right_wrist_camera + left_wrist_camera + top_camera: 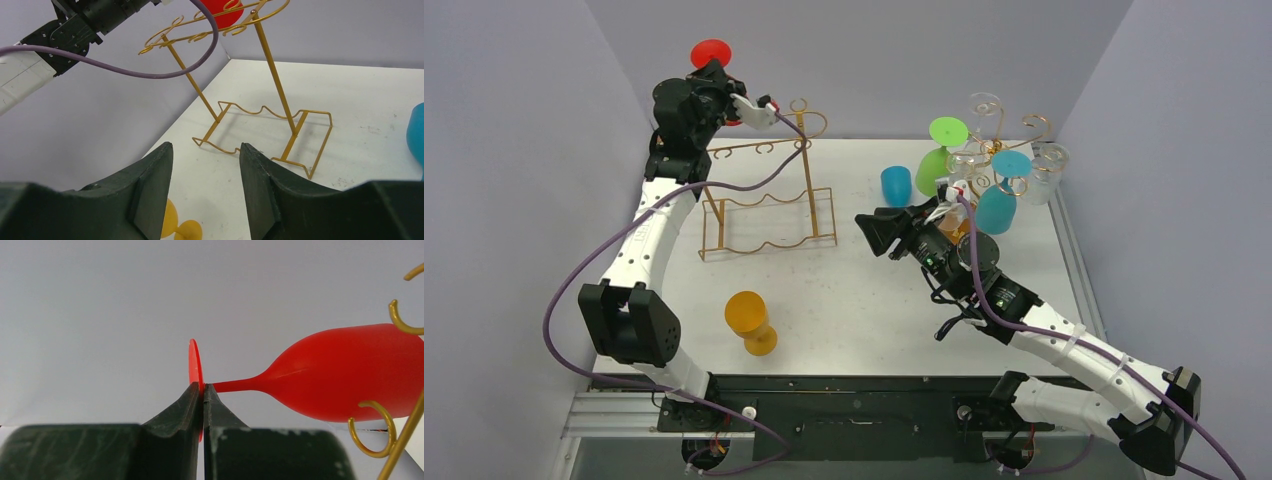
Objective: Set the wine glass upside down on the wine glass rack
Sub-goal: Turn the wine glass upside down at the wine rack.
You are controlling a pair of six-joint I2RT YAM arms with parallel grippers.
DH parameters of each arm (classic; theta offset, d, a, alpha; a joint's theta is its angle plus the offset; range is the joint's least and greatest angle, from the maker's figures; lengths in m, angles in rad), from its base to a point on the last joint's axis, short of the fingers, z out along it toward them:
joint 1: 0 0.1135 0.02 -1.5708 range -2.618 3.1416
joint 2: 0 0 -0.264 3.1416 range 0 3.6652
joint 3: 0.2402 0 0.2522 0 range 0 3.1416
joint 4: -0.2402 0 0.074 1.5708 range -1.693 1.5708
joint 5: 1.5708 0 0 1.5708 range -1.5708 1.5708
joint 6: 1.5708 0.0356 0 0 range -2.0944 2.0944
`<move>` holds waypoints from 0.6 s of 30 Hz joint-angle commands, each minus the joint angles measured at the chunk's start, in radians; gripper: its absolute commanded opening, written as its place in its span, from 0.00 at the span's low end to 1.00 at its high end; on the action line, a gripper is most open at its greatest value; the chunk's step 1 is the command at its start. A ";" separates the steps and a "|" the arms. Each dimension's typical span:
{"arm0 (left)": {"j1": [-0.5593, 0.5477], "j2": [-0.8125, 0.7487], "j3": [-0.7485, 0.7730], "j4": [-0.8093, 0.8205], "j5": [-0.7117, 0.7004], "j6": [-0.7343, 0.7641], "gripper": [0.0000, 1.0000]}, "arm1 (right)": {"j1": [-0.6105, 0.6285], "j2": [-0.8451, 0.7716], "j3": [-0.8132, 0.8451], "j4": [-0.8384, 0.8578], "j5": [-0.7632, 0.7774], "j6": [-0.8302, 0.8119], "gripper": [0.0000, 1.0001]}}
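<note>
Reaching high beside gold rack (pixel 764 200), left gripper (pixel 202 388) clamped on foot of red wine glass (pixel 345 372)

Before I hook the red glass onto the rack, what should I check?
1. Left fingers shut on the red glass at its foot: ok.
2. Glass inverted, foot up: ok in the top view.
3. Stem seated in a hook of the rack: not ok; the bowl is beside the hooks, not hanging.
4. Right fingers open, empty, away from the rack: ok.
5. Cable clear of the rack: cannot tell; in the right wrist view it crosses in front of the rack's top.
</note>
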 commanded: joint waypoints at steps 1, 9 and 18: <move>0.004 -0.003 0.008 -0.031 -0.001 -0.009 0.00 | -0.009 -0.021 -0.012 0.055 -0.016 0.019 0.47; 0.010 -0.023 -0.009 -0.124 0.004 -0.015 0.00 | -0.017 -0.023 -0.019 0.042 -0.019 0.034 0.47; 0.013 -0.013 0.006 -0.157 0.005 -0.027 0.00 | -0.025 -0.020 -0.017 0.030 -0.021 0.040 0.46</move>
